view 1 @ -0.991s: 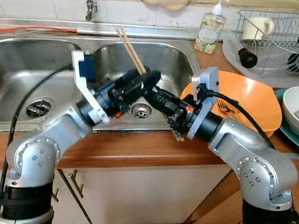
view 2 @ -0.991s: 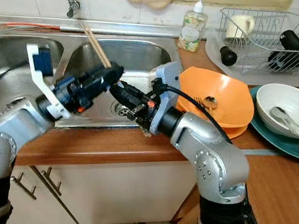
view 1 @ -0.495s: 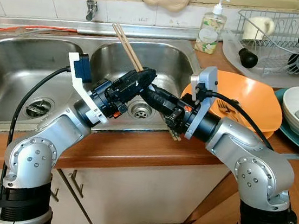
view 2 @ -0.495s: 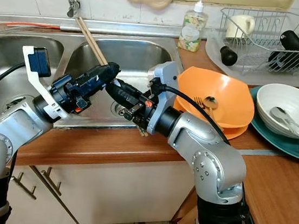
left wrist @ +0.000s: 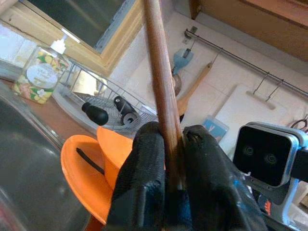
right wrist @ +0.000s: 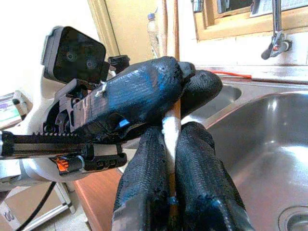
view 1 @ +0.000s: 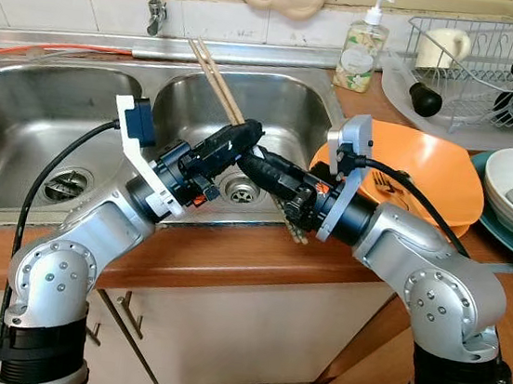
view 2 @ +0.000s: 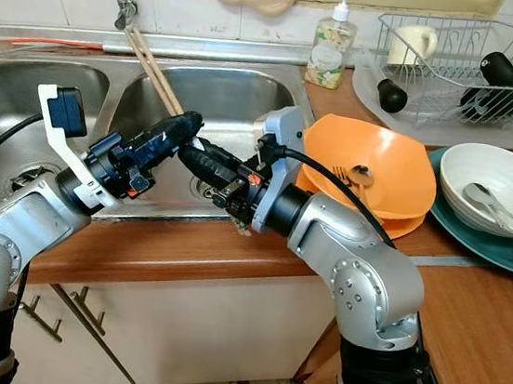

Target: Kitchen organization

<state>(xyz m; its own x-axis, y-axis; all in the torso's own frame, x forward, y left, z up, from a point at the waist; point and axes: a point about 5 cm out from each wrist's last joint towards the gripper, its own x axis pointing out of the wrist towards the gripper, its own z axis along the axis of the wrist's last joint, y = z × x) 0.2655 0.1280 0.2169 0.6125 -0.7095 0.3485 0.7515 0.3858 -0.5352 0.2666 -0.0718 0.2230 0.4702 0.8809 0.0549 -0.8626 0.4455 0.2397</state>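
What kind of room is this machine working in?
Most likely a home kitchen: a steel double sink set in a wooden counter, a dish rack, and a soap bottle by the tap.

Both eye views look down from head height onto the double sink. Each wrist view looks closely along its own fingers at the chopsticks.

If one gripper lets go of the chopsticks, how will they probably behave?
The chopsticks look like thin, stiff wood, so probably light and unbending. Held near the middle by the left gripper and right gripper, the long upper part may swing. Being two slim sticks, they might slip apart.
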